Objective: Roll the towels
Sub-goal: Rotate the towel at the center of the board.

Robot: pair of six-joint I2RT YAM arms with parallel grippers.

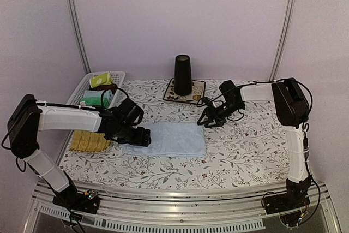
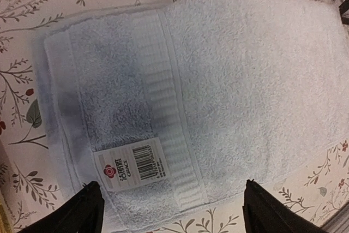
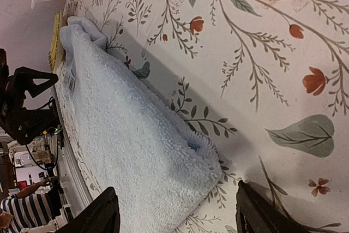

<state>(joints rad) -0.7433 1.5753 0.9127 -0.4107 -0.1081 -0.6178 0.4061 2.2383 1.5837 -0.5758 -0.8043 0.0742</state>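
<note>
Left pincer [image 2: 170, 211]: released, spread above the labelled end of the blue towel [image 2: 229, 91].
Right pincer [image 3: 175, 216]: released, blue towel corner just ahead on worktop [image 3: 262, 53].

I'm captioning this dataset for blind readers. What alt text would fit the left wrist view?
A light blue towel lies flat on a flowered tablecloth, filling most of the frame, with a ribbed band and a barcoded paper label toward the picture's left. The left gripper is open, its two dark fingers at the bottom edge, holding nothing.

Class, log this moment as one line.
blue towel: flat, unrolled | left claw: open, at left end | right claw: open, at right corner
</note>
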